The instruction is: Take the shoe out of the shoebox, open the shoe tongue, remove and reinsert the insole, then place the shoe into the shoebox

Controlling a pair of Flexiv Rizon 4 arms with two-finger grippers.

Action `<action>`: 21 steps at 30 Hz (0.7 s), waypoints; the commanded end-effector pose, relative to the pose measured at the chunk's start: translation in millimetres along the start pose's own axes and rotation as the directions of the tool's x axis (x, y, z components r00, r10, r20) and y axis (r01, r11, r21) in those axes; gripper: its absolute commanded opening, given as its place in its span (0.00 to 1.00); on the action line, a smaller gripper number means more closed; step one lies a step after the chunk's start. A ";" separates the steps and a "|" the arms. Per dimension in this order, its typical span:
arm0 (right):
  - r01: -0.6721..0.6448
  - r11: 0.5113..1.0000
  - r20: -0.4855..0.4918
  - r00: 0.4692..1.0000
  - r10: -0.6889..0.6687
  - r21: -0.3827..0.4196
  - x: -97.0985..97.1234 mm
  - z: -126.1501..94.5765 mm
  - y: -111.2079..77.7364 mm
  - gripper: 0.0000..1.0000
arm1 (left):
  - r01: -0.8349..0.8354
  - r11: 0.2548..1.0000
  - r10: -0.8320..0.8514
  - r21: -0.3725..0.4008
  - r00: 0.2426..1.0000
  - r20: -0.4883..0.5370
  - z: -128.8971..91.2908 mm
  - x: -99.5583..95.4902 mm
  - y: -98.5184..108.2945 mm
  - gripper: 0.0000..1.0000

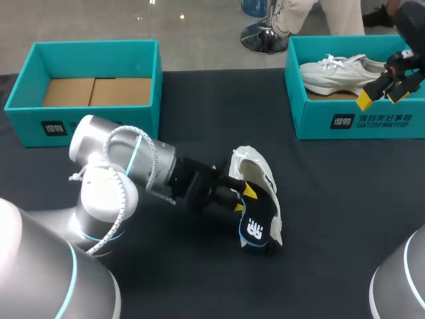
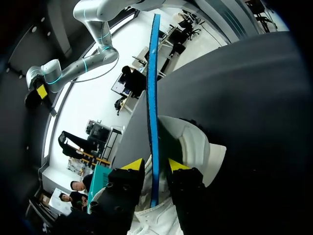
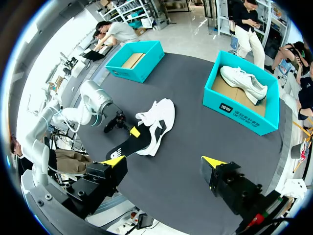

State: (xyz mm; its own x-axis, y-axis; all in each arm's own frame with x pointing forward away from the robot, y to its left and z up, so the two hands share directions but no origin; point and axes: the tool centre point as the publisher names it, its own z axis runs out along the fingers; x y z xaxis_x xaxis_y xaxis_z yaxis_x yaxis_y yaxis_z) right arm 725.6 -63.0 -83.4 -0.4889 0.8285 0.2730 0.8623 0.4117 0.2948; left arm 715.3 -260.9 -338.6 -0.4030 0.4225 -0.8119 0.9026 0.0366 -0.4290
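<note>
Left shoebox [image 1: 99, 126], far left corner of the table [image 1: 199, 100]: black label [image 1: 55, 127] with white characters on the front wall, not legible. Right shoebox [image 1: 312, 123], far right corner: black label with white characters and dark small print on the front wall, partly legible as "CAN'T STOP". Insole [image 1: 255, 229]: white logo mark, no readable wording.

A teal cardboard shoebox [image 1: 143, 73] is set at the far left of the dark table [image 1: 212, 106] and a second teal cardboard shoebox [image 1: 319, 123] at the far right, with a white lace-up sneaker [image 1: 339, 73] laid in it. A white-and-black sneaker [image 1: 255, 166] is placed near the middle, a flat black insole [image 1: 255, 226] at its near end.
</note>
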 end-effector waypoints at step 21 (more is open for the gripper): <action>-0.001 1.000 -0.001 1.000 0.001 0.007 -0.5 0.3 3.1 1.00 | -0.027 1.000 0.028 0.009 0.999 -0.028 0.2 0.7 -5.6 0.00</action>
State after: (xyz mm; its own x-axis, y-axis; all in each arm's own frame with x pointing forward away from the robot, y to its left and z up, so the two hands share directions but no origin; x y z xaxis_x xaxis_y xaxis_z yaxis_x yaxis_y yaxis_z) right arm 725.6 -63.0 -83.3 -0.4889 0.8285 0.2730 0.8623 0.4117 0.2947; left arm 709.4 -261.2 -336.2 -0.3763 0.4411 -0.8147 0.9108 0.0150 -0.4126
